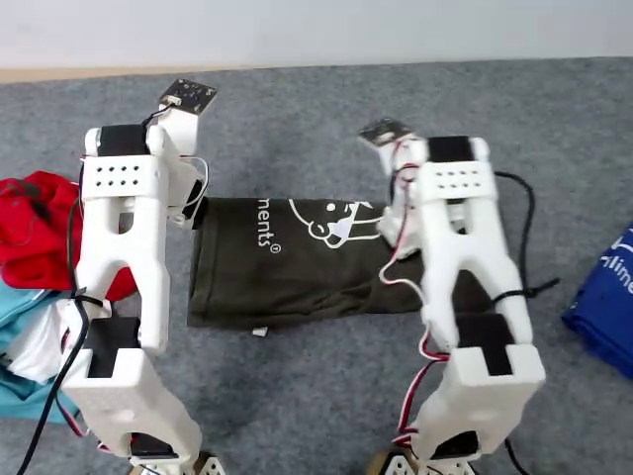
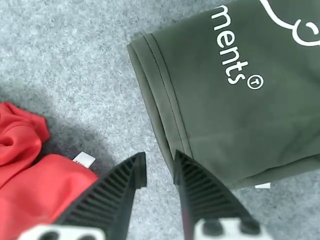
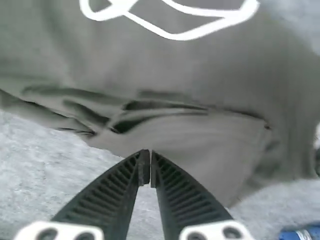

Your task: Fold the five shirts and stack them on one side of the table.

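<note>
Nearest, at about 8 o'clock on the grey carpeted table [image 1: 316,396], a teal shirt and a white one lie crumpled. A red shirt [image 1: 35,233] is bunched just beyond them at 9 o'clock, and a blue shirt [image 1: 605,297] sits well apart at 3 o'clock. Of these, only the blue one looks folded. Between the two arms, in the middle of the table, lies the dark olive shirt [image 1: 287,262], already doubled into a flat band with its white print facing up. Its long axis runs from 9 to 3 o'clock, and that is what the next fold depends on. The left gripper [image 2: 160,167] hangs over bare carpet just beside the band's 9 o'clock short edge, between it and the red shirt, so the cloth lies toward 3 o'clock from its fingertips. Its fingers are only a narrow slit apart and hold nothing. The right gripper [image 3: 150,160] is over the rumpled 3 o'clock end, at its near rim, with its fingers pressed together and no cloth visibly caught between them. My judgement is that the right arm is the closer to the fabric — the left must first open and shift toward 3 o'clock to take its edge before one end can be carried across to the other.
</note>
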{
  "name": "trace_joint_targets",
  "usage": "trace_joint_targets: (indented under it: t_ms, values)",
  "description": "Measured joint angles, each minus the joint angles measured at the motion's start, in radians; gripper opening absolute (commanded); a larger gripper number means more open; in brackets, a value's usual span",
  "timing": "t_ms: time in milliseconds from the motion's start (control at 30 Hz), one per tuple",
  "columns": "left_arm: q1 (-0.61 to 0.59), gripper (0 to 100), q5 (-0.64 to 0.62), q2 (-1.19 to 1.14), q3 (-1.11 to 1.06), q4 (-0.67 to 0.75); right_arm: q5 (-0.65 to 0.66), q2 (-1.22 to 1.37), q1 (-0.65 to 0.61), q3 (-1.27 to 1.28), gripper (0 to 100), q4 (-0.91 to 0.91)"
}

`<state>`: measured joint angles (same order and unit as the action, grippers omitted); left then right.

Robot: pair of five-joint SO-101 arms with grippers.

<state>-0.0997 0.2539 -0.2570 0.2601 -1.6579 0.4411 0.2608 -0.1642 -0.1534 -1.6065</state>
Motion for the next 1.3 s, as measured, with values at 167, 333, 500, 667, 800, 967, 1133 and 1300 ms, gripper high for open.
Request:
trace_joint_targets:
  t_ms: [167,333,500,667,800,967,1133,1300]
  values:
    - [0.000,10,0.000,0.000,0.000,0.000,-0.005,0.095,-0.046,0.000,0.9,0.000]
    - [0.000,10,0.000,0.000,0.000,0.000,-0.008,0.230,-0.048,0.000,0.9,0.018]
    - [-0.055,10,0.000,0.000,0.000,0.000,-0.008,0.288,-0.048,-0.029,0.9,0.051]
    - [-0.132,10,-0.003,0.000,0.018,0.000,-0.008,0.288,-0.049,-0.112,0.9,0.025]
    - [-0.169,10,-0.003,0.054,0.060,-0.012,-0.008,0.252,-0.048,-0.164,0.9,-0.020]
    - [-0.207,10,-0.003,0.161,0.075,-0.012,-0.008,0.184,-0.048,-0.207,0.9,-0.058]
    - [-0.235,10,-0.003,0.198,0.075,-0.017,-0.008,0.126,-0.049,-0.215,0.9,-0.087]
    - [-0.322,10,-0.003,0.199,0.075,-0.029,-0.008,0.081,-0.121,-0.216,0.9,-0.098]
